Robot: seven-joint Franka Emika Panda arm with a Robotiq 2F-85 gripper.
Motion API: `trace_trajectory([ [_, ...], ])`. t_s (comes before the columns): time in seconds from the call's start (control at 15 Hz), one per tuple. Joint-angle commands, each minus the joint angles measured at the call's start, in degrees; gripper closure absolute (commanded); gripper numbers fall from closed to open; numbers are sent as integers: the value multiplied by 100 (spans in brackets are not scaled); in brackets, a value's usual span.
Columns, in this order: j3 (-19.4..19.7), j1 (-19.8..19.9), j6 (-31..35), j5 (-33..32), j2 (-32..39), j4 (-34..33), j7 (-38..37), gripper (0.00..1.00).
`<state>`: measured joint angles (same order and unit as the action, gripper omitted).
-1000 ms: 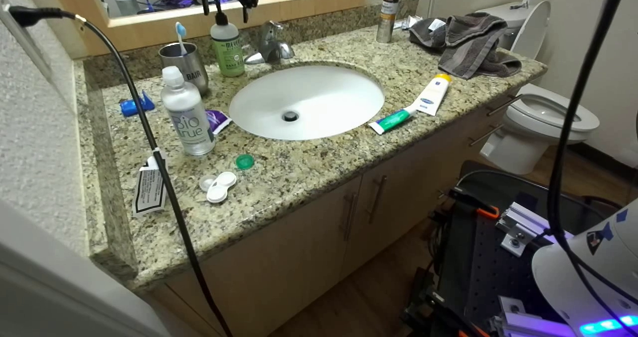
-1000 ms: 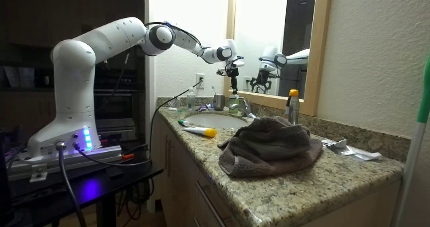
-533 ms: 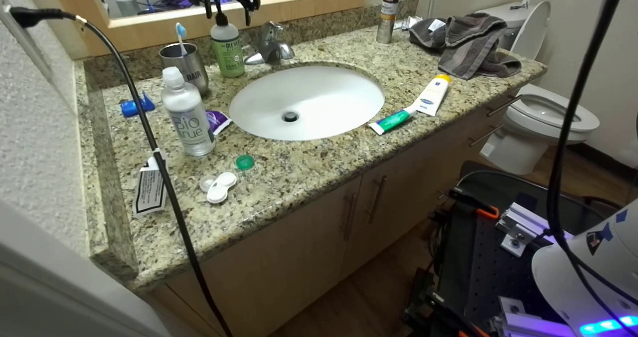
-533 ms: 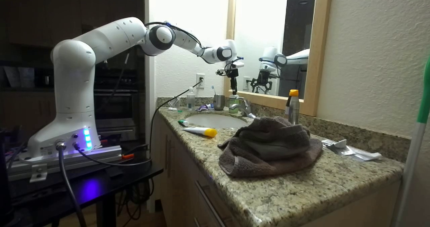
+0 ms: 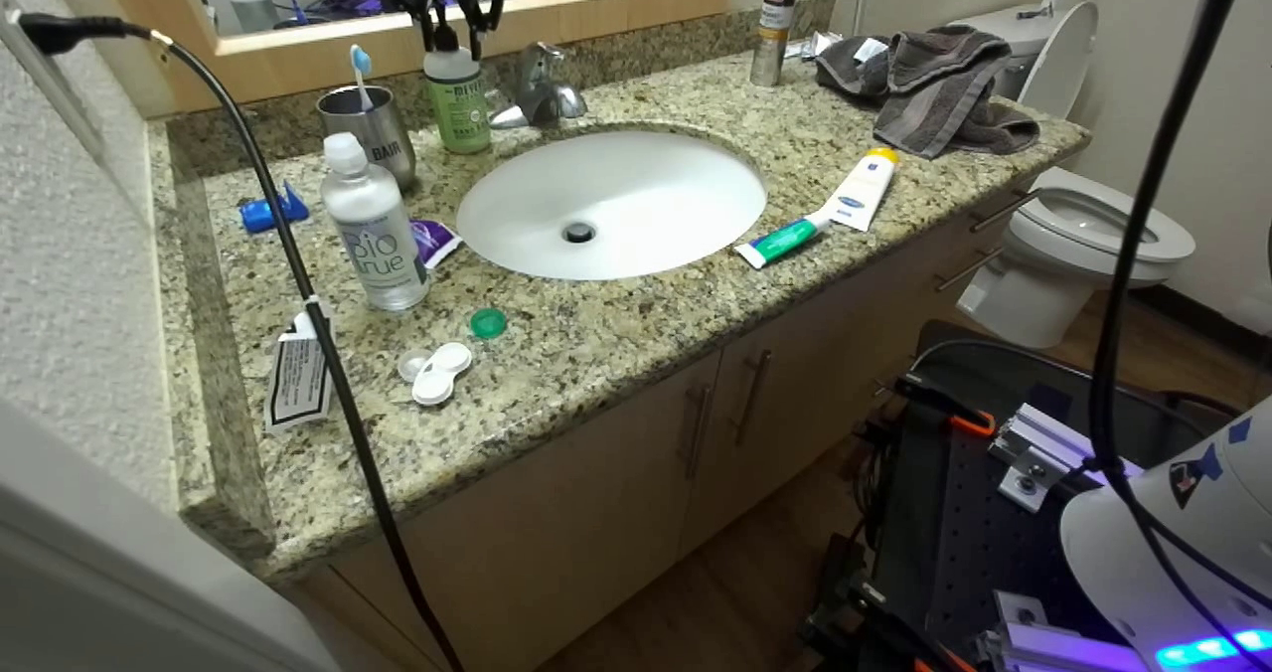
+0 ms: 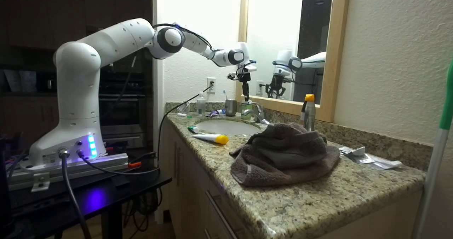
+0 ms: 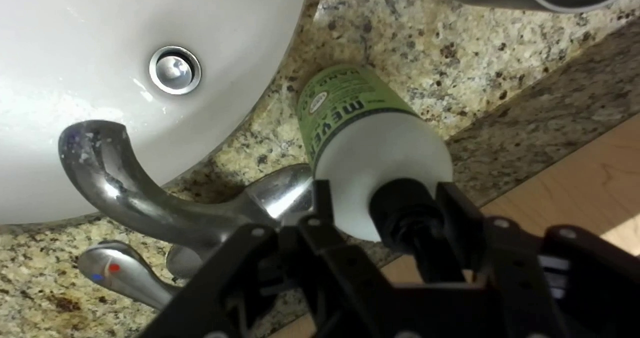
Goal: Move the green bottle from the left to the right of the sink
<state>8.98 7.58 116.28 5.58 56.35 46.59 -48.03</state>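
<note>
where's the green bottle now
In an exterior view, the green bottle stands left of the faucet, right of the metal cup, at the back left of the sink. In the wrist view, the claw straddles its black pump.

One green bottle (image 5: 461, 110), one sink (image 5: 656, 205), one cup (image 5: 389, 148)

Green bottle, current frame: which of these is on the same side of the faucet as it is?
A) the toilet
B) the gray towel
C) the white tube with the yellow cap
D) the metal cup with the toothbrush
D: in an exterior view, the metal cup and the green bottle both stand to the left of the faucet as the picture shows it.
</note>
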Motion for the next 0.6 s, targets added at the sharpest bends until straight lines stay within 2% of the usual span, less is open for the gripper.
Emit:
trace_trajectory([
  [0.0,-77,73,-94,100,60,-114,29,76],
  [0.2,-78,79,-154,107,46,-159,11,95],
  [0.27,-75,80,-200,106,31,-161,6,91],
  [0.53,-3,49,-393,21,-153,-199,2,92],
])
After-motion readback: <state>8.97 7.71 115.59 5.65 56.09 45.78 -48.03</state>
